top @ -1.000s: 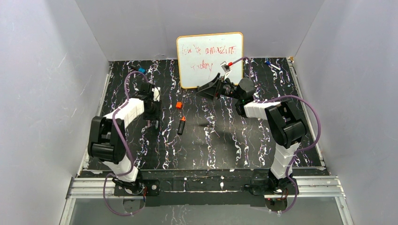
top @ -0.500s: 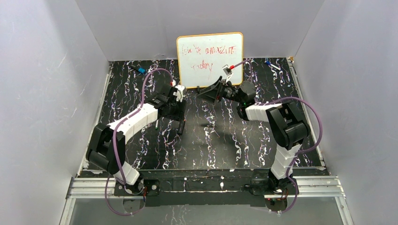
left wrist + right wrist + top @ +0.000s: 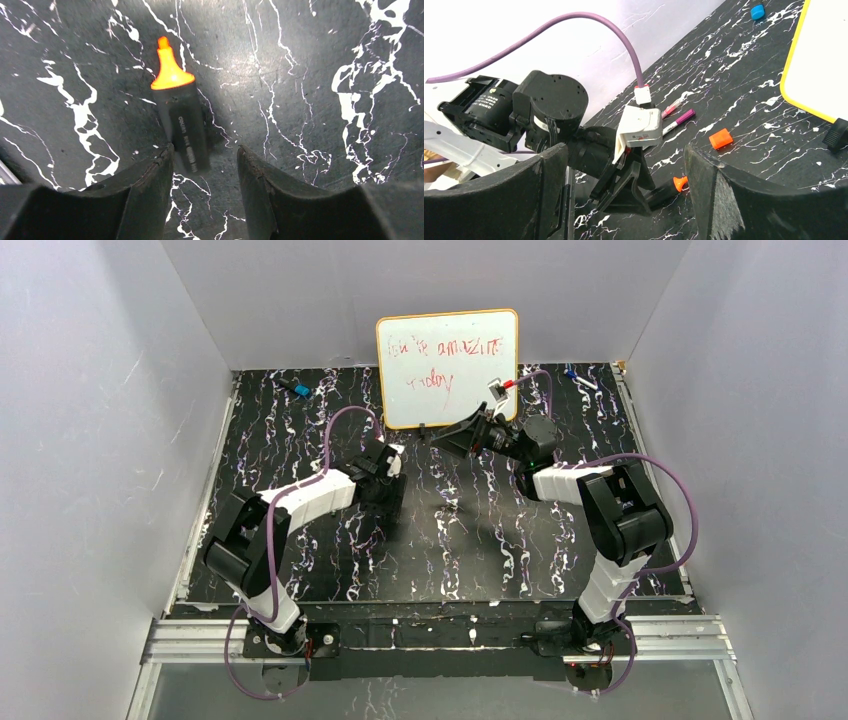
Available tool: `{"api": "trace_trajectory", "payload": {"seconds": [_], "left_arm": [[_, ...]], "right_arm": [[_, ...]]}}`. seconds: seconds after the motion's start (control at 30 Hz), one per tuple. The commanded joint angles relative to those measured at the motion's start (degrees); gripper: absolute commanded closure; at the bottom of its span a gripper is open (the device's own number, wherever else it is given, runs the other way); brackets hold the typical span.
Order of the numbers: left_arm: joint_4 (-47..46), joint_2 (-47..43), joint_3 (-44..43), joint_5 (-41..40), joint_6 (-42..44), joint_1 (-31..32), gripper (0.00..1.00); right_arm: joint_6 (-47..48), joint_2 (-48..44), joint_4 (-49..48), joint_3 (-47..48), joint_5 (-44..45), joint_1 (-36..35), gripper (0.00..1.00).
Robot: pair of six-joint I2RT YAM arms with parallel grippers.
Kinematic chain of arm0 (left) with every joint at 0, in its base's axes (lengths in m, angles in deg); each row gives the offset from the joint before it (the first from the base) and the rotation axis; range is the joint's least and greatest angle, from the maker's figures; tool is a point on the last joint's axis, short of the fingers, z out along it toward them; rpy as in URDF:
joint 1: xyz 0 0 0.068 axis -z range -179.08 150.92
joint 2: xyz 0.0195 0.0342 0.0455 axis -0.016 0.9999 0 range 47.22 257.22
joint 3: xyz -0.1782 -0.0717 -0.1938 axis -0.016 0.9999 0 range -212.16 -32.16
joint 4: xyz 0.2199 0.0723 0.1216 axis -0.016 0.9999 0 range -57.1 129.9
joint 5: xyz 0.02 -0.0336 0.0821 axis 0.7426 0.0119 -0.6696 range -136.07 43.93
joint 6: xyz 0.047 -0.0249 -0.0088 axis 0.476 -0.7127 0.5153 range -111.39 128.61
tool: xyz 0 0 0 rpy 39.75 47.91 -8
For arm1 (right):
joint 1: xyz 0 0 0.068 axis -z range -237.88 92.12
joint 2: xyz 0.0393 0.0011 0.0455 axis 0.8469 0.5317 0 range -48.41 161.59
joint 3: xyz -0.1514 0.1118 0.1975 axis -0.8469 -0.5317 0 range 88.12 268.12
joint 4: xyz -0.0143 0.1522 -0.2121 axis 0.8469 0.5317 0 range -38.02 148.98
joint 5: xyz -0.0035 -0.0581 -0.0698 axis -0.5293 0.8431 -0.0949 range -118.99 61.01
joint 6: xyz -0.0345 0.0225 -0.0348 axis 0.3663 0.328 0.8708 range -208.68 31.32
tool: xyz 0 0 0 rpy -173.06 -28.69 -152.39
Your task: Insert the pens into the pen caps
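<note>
Now the left gripper (image 3: pixel 206 152) hangs low, jaws apart around the rear of the black marker (image 3: pixel 185 125) lying on the mat (image 3: pixel 300 75), apparently to seize it. Meanwhile the right gripper (image 3: pixel 452 431) hovers raised, jaws wide and empty, leaving the orange cap (image 3: pixel 721 138) free.

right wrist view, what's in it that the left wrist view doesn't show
Only the right wrist view: the orange cap, two slim pens lying side by side, a blue cap, the whiteboard with its yellow edge, and the left arm's wrist seen from outside.

Only the left wrist view: the black marker close up, with print on its barrel and its rear end between the fingers of the open left claw; contact cannot be told.

Both: that marker's orange tip and the black marbled table.
</note>
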State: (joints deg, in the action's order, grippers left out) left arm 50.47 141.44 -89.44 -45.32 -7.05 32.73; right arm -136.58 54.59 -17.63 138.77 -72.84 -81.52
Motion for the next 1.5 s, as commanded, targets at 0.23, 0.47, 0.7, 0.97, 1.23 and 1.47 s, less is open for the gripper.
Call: {"api": "trace_trajectory", "payload": {"seconds": [0.23,0.47,0.7,0.97,1.23,1.47], "left_arm": [[-1.21,-1.91,5.51,-4.15,-3.93,1.41,0.53],[-3.07,-0.39,6.40,-3.89,-4.61,1.91,0.56],[-4.36,1.38,8.02,-4.21,-5.21,2.64,0.79],[-5.19,2.16,9.16,-6.07,-4.40,2.86,1.00],[-12.03,-6.58,11.34,-3.92,-1.57,2.64,1.00],[-22.54,-14.30,15.84,0.12,-3.01,2.64,1.00]], "right_arm": [[-0.70,-2.76,-4.26,-1.06,-0.10,1.31,0.07],[-0.88,-2.99,-4.20,-1.13,-0.09,1.48,0.07],[-0.70,-3.25,-3.57,-1.35,0.39,1.71,0.07],[-0.56,-3.49,-3.01,-1.64,1.07,1.94,0.07],[-4.65,-2.15,-10.68,-5.25,5.95,2.10,0.06],[-13.69,3.86,-15.50,-7.45,12.64,1.19,0.11]]}}
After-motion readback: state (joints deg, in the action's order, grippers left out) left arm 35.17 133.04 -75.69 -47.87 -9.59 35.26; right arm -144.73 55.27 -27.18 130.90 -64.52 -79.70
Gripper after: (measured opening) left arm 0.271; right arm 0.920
